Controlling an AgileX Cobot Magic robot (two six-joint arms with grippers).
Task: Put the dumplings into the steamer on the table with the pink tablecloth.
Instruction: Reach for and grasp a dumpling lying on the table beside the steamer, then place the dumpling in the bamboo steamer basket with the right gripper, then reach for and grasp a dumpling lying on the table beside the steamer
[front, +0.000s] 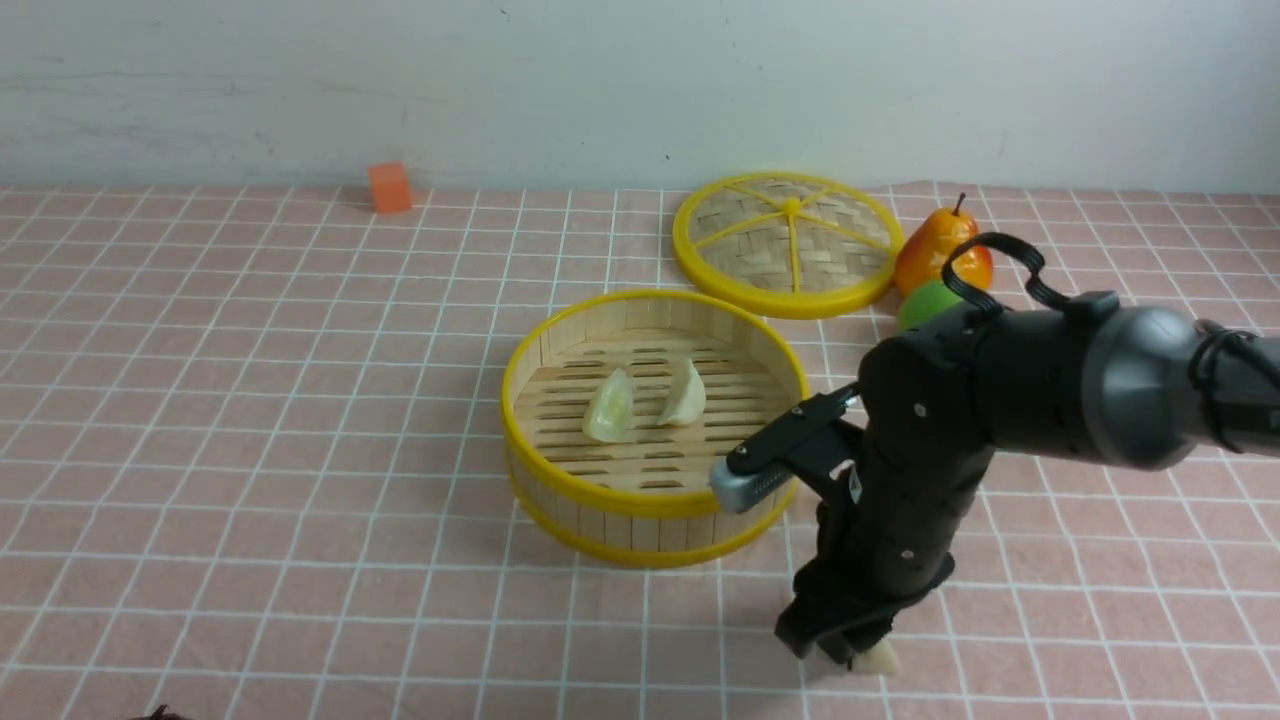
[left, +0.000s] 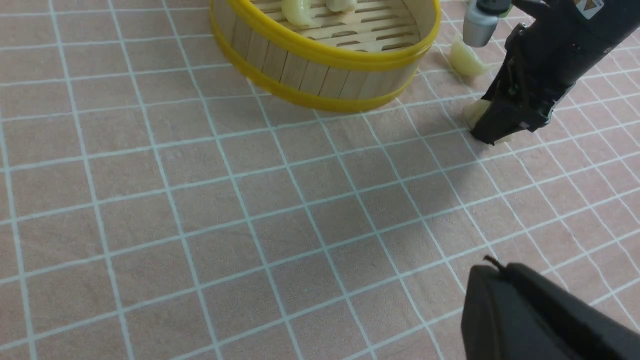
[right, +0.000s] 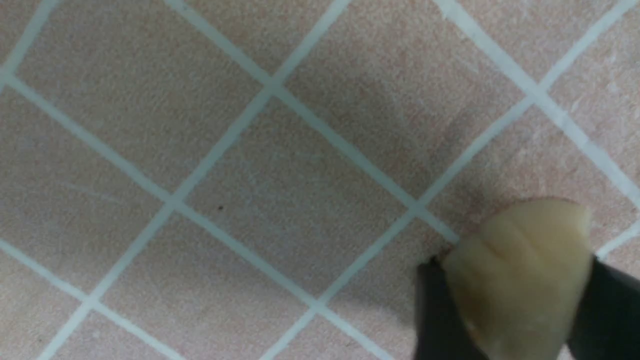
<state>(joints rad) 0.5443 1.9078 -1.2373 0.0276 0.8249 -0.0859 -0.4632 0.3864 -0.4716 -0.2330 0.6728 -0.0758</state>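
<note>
The steamer (front: 655, 505) stands mid-table on the pink tablecloth (front: 250, 400), with two dumplings (front: 610, 408) (front: 684, 396) lying on its slats. To its right and nearer me, my right gripper (front: 845, 650) points down at the cloth. In the right wrist view its black fingers (right: 435, 310) press both sides of a third dumpling (right: 520, 270), which rests on the cloth. The left wrist view shows a further dumpling (left: 467, 62) lying loose just beside the steamer (left: 325, 55). My left gripper (left: 492, 267) hovers shut and empty over bare cloth.
The flat woven lid (front: 785, 245) lies behind the steamer to the right. An orange pear (front: 940, 250) and a green fruit (front: 925, 300) sit next to it, behind my right arm. An orange cube (front: 389, 187) stands far back near the wall.
</note>
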